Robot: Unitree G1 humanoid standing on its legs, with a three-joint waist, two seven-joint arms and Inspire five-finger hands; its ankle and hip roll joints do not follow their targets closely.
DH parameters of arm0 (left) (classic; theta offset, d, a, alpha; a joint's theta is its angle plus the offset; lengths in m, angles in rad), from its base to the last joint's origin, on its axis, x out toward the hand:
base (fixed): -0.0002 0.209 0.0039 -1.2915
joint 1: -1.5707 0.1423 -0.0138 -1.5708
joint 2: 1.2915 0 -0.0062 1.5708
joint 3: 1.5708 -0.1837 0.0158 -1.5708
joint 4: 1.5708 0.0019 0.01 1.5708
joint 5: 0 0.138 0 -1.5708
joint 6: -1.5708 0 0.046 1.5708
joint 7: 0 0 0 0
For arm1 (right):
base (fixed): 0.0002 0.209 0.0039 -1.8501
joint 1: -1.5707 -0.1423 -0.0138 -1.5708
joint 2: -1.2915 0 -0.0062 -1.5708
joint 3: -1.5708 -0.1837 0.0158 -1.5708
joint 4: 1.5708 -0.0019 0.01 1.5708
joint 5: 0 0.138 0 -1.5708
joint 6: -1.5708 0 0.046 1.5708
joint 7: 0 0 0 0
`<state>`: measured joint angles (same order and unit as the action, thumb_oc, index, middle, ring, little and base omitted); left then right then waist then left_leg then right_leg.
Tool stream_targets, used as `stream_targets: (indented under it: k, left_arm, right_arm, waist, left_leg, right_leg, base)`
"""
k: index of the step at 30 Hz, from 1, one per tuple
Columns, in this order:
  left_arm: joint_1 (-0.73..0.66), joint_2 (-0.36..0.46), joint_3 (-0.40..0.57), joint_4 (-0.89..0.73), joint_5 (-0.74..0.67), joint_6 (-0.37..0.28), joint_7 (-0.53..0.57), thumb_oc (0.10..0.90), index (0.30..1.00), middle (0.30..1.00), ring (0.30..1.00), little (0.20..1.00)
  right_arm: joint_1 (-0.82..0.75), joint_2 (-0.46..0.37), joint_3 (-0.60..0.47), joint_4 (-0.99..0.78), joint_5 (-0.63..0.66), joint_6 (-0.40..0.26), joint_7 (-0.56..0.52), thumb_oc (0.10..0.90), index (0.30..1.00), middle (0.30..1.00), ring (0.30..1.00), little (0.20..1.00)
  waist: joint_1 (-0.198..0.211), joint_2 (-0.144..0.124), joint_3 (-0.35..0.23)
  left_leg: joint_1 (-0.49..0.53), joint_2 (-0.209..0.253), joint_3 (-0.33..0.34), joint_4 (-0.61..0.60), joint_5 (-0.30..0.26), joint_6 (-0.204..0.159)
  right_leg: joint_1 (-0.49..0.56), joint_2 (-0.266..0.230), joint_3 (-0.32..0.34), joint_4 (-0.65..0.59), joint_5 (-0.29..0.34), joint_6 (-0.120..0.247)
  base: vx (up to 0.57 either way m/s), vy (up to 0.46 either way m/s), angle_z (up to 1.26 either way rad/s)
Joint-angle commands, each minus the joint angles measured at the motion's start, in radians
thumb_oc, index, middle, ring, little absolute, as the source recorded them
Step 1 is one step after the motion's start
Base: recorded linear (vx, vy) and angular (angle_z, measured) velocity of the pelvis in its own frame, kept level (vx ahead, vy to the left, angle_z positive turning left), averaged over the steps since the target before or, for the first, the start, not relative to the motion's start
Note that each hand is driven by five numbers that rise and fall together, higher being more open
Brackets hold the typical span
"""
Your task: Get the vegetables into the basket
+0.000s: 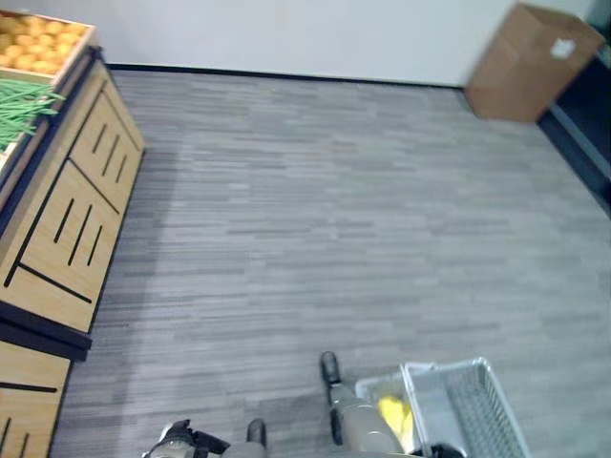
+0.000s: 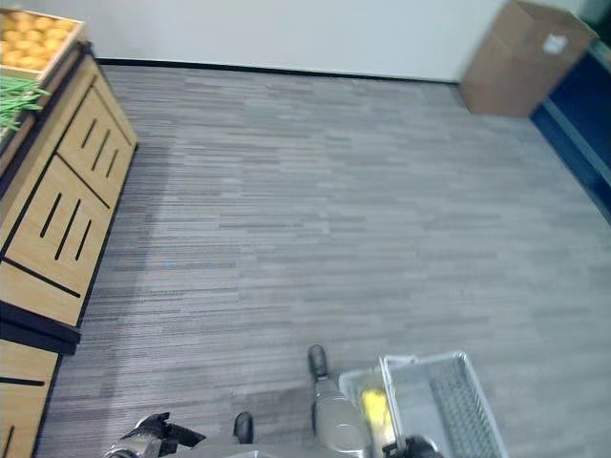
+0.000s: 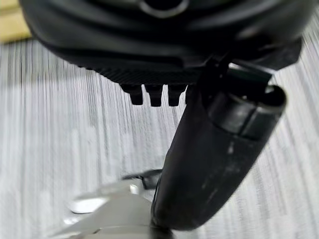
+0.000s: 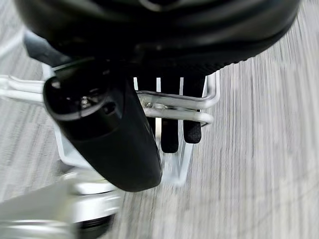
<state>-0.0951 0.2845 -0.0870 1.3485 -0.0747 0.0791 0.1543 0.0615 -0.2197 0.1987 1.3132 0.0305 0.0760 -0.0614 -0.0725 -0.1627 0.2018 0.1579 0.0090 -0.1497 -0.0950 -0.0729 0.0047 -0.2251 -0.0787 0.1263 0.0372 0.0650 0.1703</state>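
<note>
- The grey plank-patterned floor (image 1: 334, 219) spreads across the room to a pale wall (image 1: 305, 33) with a dark skirting strip along its foot.
- A wooden produce stand (image 1: 72, 210) with dark slots in its panels runs along the robot's left side. Its top holds a crate of orange fruit (image 1: 38, 43) and, nearer the robot, a bunch of long green vegetables (image 1: 21, 107) whose stalks lie roughly across the stand, tips toward the floor side.
- A brown cardboard box (image 1: 535, 62) stands against the far wall to the right, next to a dark blue unit (image 2: 582, 134) along the right edge.
- The white wire basket (image 1: 477, 405) hangs low at the robot's right, its long axis running away from the robot and slightly rightward. A yellow item (image 1: 393, 412) lies at its near-left end; what it is cannot be told.
- The right hand (image 4: 172, 124) has its fingers hooked over the basket's wire handle (image 4: 174, 107), with the thumb lying alongside.
- The left hand (image 3: 149, 92) hangs over bare floor holding nothing, its fingers spread fully open and the thumb standing out in front.
</note>
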Motion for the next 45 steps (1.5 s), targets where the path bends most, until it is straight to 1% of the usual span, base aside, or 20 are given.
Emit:
stream_targets:
  k: [1,2,3,4,5,7,11,16,23,26,27,29,30,31,32,34,35,36,38,45]
  left_arm:
    - [0.018,0.000,0.001,-0.030,0.033,0.004,0.002,0.900,1.000,1.000,1.000,1.000]
    - [0.017,0.002,-0.002,-0.027,0.035,0.003,0.001,0.900,1.000,1.000,1.000,1.000]
    - [0.010,0.003,-0.014,-0.024,0.047,0.006,-0.008,0.900,1.000,1.000,1.000,1.000]
    - [0.011,0.002,-0.015,-0.024,0.047,0.006,-0.008,0.900,1.000,1.000,1.000,1.000]
    - [0.007,0.002,-0.022,-0.023,0.049,0.008,-0.005,0.900,1.000,1.000,1.000,1.000]
    - [-0.001,-0.005,-0.030,-0.018,0.044,0.007,-0.004,0.900,1.000,1.000,1.000,1.000]
    - [-0.006,-0.027,-0.033,-0.021,0.007,0.010,0.012,0.900,1.000,1.000,1.000,1.000]
    - [-0.012,-0.042,-0.034,-0.036,-0.027,0.011,0.025,0.900,1.000,1.000,1.000,1.000]
    - [-0.020,-0.047,-0.046,-0.057,-0.046,0.007,0.019,0.900,1.000,1.000,1.000,1.000]
    - [-0.020,-0.048,-0.049,-0.068,-0.051,0.003,0.016,0.900,1.000,1.000,1.000,1.000]
    - [-0.020,-0.048,-0.049,-0.068,-0.051,0.003,0.016,0.900,1.000,1.000,1.000,1.000]
    - [-0.024,-0.056,-0.055,-0.078,-0.053,0.001,0.014,0.900,1.000,1.000,1.000,1.000]
    - [-0.026,-0.064,-0.060,-0.082,-0.049,0.002,0.012,0.900,1.000,1.000,1.000,1.000]
    - [-0.026,-0.064,-0.060,-0.082,-0.049,0.002,0.012,0.900,1.000,1.000,1.000,1.000]
    - [-0.033,-0.068,-0.067,-0.083,-0.040,0.005,0.010,0.900,1.000,1.000,1.000,1.000]
    - [-0.040,-0.070,-0.080,-0.088,-0.024,0.010,0.005,0.900,1.000,1.000,1.000,1.000]
    - [-0.040,-0.070,-0.080,-0.088,-0.024,0.010,0.005,0.900,1.000,1.000,1.000,1.000]
    - [-0.046,-0.071,-0.094,-0.090,0.002,0.016,-0.001,0.900,1.000,1.000,1.000,1.000]
    - [-0.038,-0.066,-0.093,-0.086,0.019,0.020,-0.001,0.900,1.000,1.000,1.000,1.000]
    - [-0.002,-0.050,-0.079,-0.054,0.057,0.034,-0.003,0.900,1.000,1.000,1.000,1.000]
  right_arm:
    - [-0.040,-0.081,0.028,-0.007,-0.005,-0.013,0.004,0.400,0.300,0.300,0.300,0.300]
    - [-0.036,-0.082,0.029,-0.006,-0.007,-0.013,0.006,0.400,0.300,0.300,0.300,0.300]
    - [-0.022,-0.092,0.026,0.003,-0.004,-0.012,0.008,0.400,0.300,0.300,0.300,0.300]
    - [-0.022,-0.092,0.026,0.004,-0.004,-0.012,0.008,0.400,0.300,0.300,0.300,0.300]
    - [-0.018,-0.096,0.024,0.008,-0.005,-0.010,0.009,0.400,0.300,0.300,0.300,0.300]
    - [-0.025,-0.102,0.025,0.011,-0.005,-0.010,0.009,0.400,0.300,0.300,0.300,0.300]
    - [-0.032,-0.115,0.019,0.004,0.010,-0.014,-0.003,0.400,0.300,0.300,0.300,0.300]
    - [-0.053,-0.118,0.042,-0.009,0.010,-0.013,-0.003,0.400,0.300,0.300,0.300,0.300]
    - [-0.053,-0.115,0.048,-0.023,0.013,-0.015,-0.001,0.400,0.300,0.300,0.300,0.300]
    - [-0.052,-0.116,0.049,-0.032,0.000,-0.015,0.002,0.400,0.300,0.300,0.300,0.300]
    - [-0.052,-0.116,0.049,-0.031,0.000,-0.015,0.002,0.400,0.300,0.300,0.300,0.300]
    - [-0.060,-0.125,0.048,-0.042,-0.010,-0.015,0.002,0.400,0.300,0.300,0.300,0.300]
    - [-0.065,-0.131,0.042,-0.043,-0.015,-0.011,0.002,0.400,0.300,0.300,0.300,0.300]
    - [-0.066,-0.131,0.042,-0.043,-0.015,-0.011,0.002,0.400,0.300,0.300,0.300,0.300]
    - [-0.070,-0.136,0.035,-0.046,-0.018,-0.005,0.002,0.400,0.300,0.300,0.300,0.300]
    - [-0.068,-0.139,0.026,-0.047,-0.021,-0.001,0.002,0.400,0.300,0.300,0.300,0.300]
    - [-0.068,-0.139,0.026,-0.047,-0.021,-0.001,0.002,0.400,0.300,0.300,0.300,0.300]
    - [-0.059,-0.138,0.010,-0.046,-0.018,0.002,0.001,0.400,0.300,0.300,0.300,0.300]
    - [-0.068,-0.128,0.010,-0.039,-0.019,0.007,-0.005,0.400,0.300,0.300,0.300,0.300]
    - [-0.091,-0.102,0.040,-0.019,-0.051,0.013,-0.004,0.400,0.300,0.300,0.300,0.300]
  waist:
    - [-0.031,0.051,0.034]
    - [-0.038,0.048,0.033]
    - [-0.054,0.052,0.019]
    - [-0.057,0.055,0.020]
    - [-0.065,0.058,0.015]
    - [-0.074,0.067,0.008]
    - [-0.082,0.094,0.000]
    - [-0.065,0.110,-0.001]
    - [-0.063,0.127,0.001]
    - [-0.062,0.134,0.009]
    - [-0.062,0.134,0.010]
    - [-0.062,0.137,0.013]
    - [-0.067,0.137,0.011]
    - [-0.067,0.138,0.013]
    - [-0.075,0.141,0.007]
    - [-0.087,0.145,0.003]
    - [-0.088,0.146,0.004]
    - [-0.105,0.156,-0.001]
    - [-0.102,0.165,-0.006]
    - [-0.057,0.138,-0.017]
  left_leg:
    - [0.088,-0.063,0.001,0.008,-0.035,0.018]
    - [0.097,-0.065,-0.022,0.008,-0.038,0.016]
    - [0.112,-0.061,-0.088,0.008,-0.042,0.006]
    - [0.114,-0.058,-0.092,0.008,-0.044,0.005]
    - [0.111,-0.052,-0.110,0.010,-0.044,-0.002]
    - [0.110,-0.024,-0.146,0.015,-0.034,-0.018]
    - [0.068,0.013,-0.198,0.066,-0.017,-0.044]
    - [0.032,0.049,-0.218,0.087,0.007,-0.065]
    - [0.000,0.098,-0.187,0.079,0.044,-0.091]
    - [-0.024,0.131,-0.100,0.073,0.065,-0.098]
    - [-0.022,0.132,-0.101,0.073,0.065,-0.098]
    - [-0.055,0.162,0.042,0.074,0.080,-0.103]
    - [-0.064,0.175,0.149,0.080,0.083,-0.108]
    - [-0.062,0.175,0.149,0.080,0.083,-0.108]
    - [-0.078,0.183,0.262,0.087,0.098,-0.117]
    - [-0.085,0.188,0.370,0.086,0.106,-0.119]
    - [-0.085,0.188,0.370,0.087,0.107,-0.119]
    - [-0.096,0.195,0.475,0.085,0.125,-0.122]
    - [-0.094,0.177,0.462,0.071,0.122,-0.116]
    - [-0.058,0.155,0.469,0.031,0.110,-0.099]
  right_leg:
    - [-0.112,0.046,0.027,-0.016,0.168,0.030]
    - [-0.120,0.060,0.055,0.003,0.173,0.033]
    - [-0.110,0.095,0.122,0.062,0.140,0.024]
    - [-0.110,0.096,0.117,0.067,0.135,0.022]
    - [-0.108,0.106,0.157,0.094,0.127,0.015]
    - [-0.115,0.126,0.175,0.134,0.106,0.004]
    - [-0.114,0.110,0.108,0.158,0.053,-0.032]
    - [-0.110,0.105,0.044,0.180,0.008,-0.058]
    - [-0.100,0.092,-0.023,0.238,-0.063,-0.082]
    - [-0.074,0.059,-0.079,0.250,-0.086,-0.085]
    - [-0.073,0.059,-0.080,0.251,-0.088,-0.085]
    - [-0.037,0.020,-0.134,0.234,-0.090,-0.080]
    - [-0.012,0.000,-0.172,0.213,-0.087,-0.074]
    - [-0.009,0.000,-0.172,0.212,-0.087,-0.074]
    - [0.011,-0.025,-0.217,0.196,-0.081,-0.068]
    - [0.027,-0.051,-0.267,0.196,-0.079,-0.062]
    - [0.027,-0.051,-0.267,0.195,-0.079,-0.062]
    - [0.042,-0.077,-0.324,0.196,-0.076,-0.058]
    - [0.043,-0.090,-0.354,0.205,-0.062,-0.051]
    - [0.067,-0.105,-0.355,0.155,-0.020,-0.031]
  base:
    - [0.24,-0.087,0.66]
    - [0.27,-0.151,0.58]
    - [0.19,-0.119,0.78]
    - [0.17,-0.128,1.42]
    - [0.13,-0.115,1.52]
    - [0.16,-0.192,0.86]
    - [0.16,-0.210,0.89]
    - [0.09,-0.168,0.55]
    - [0.07,-0.095,0.38]
    - [0.02,-0.055,0.68]
    - [-0.02,-0.041,0.89]
    - [-0.04,-0.048,1.14]
    - [-0.05,-0.034,1.67]
    - [-0.08,-0.042,2.02]
    - [-0.07,-0.030,1.60]
    - [-0.08,-0.025,1.19]
    - [-0.11,0.017,1.26]
    - [-0.12,0.049,1.22]
    - [-0.08,0.065,1.05]
    - [-0.03,0.054,0.19]
